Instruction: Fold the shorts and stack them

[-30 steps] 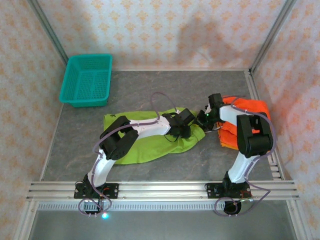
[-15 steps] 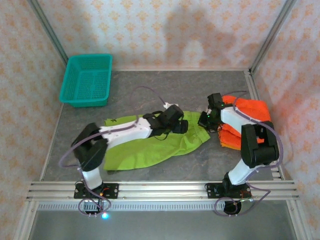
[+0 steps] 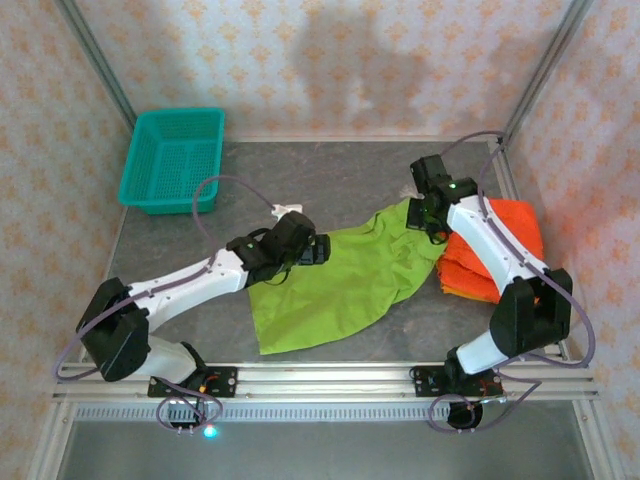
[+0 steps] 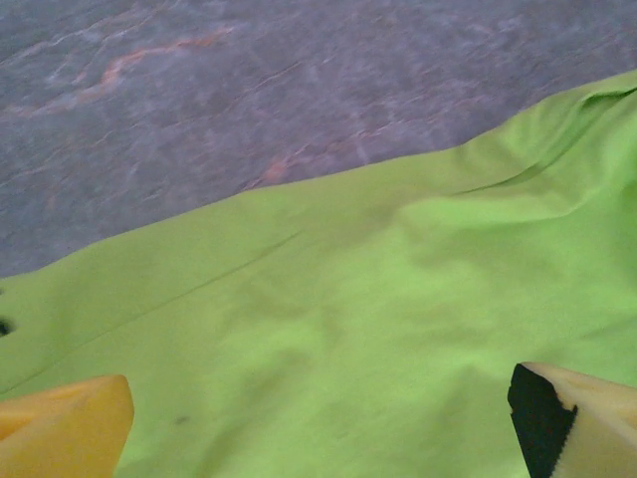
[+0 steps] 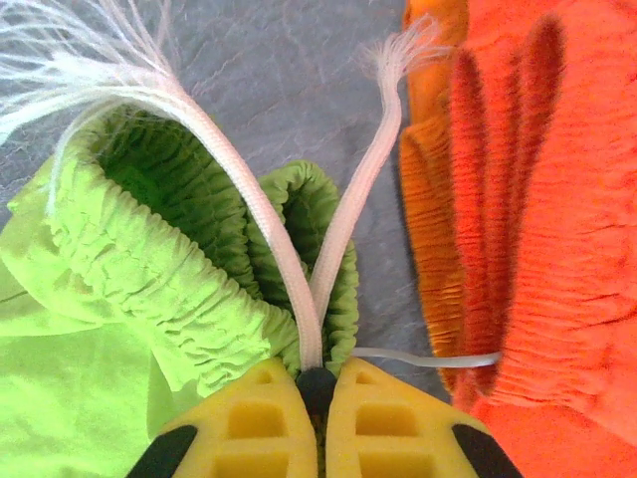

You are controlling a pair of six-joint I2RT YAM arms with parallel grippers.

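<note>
**Green pair pinched at the waist, orange pile half hidden**

One pair of lime green shorts (image 3: 340, 280) lies spread on the grey surface (image 3: 340, 180), running from under the left fingers (image 3: 318, 251) up to the right fingers (image 3: 422, 218). In the right wrist view, the right fingers (image 5: 259, 418) are pressed together on the shorts' gathered waist (image 5: 149, 289). The white drawstring (image 5: 269, 249) is caught between them, and its two frayed ends run away from the tips. How much cloth sits in the pinch is hidden by the pads.

The left fingers (image 4: 60, 428) stand wide apart above the green fabric, one at each bottom corner of the left wrist view. Only their tips are in frame, and whether they touch the cloth cannot be told. A tiny dark speck (image 4: 181, 420) shows on the fabric between them, too small to make out.

The orange shorts (image 3: 505, 250) lie just beside the right fingers, on their right. The right arm (image 3: 490, 250) crosses the pile. The right wrist view (image 5: 537, 199) shows several ribbed orange bands, but the number of pairs cannot be counted.

One teal basket (image 3: 168, 198) sits well apart, beyond the left fingers at the far left corner of the surface.
</note>
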